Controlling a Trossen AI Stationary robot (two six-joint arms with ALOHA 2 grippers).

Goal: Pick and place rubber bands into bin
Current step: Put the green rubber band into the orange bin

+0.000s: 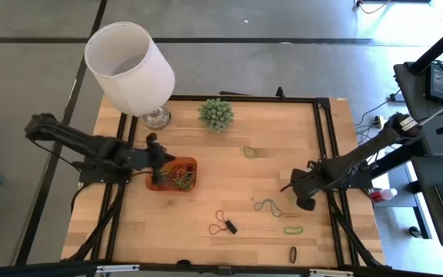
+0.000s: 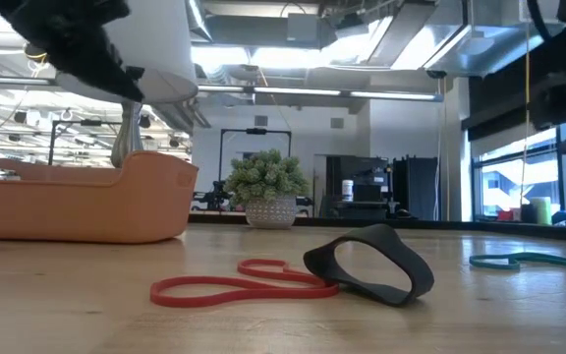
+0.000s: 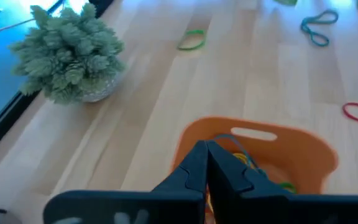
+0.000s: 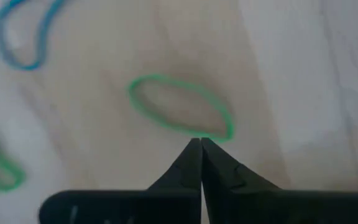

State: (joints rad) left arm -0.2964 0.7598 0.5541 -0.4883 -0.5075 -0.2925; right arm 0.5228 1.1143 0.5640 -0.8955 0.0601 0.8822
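Poised shut above the near edge of a green rubber band (image 4: 179, 107) on the table (image 1: 237, 192), our right claw (image 4: 200, 144) is risking a slip from so thin a hold, while our left claw (image 3: 206, 149) is hanging shut, empty, over the bin (image 3: 303, 149).

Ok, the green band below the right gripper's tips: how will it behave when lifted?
Probably floppy: the green band is a thin loop lying flat on the table. Likely very light too. The right gripper is shut above the band's edge, not holding it; once gripped, the band may hang from the tips, or slip out.
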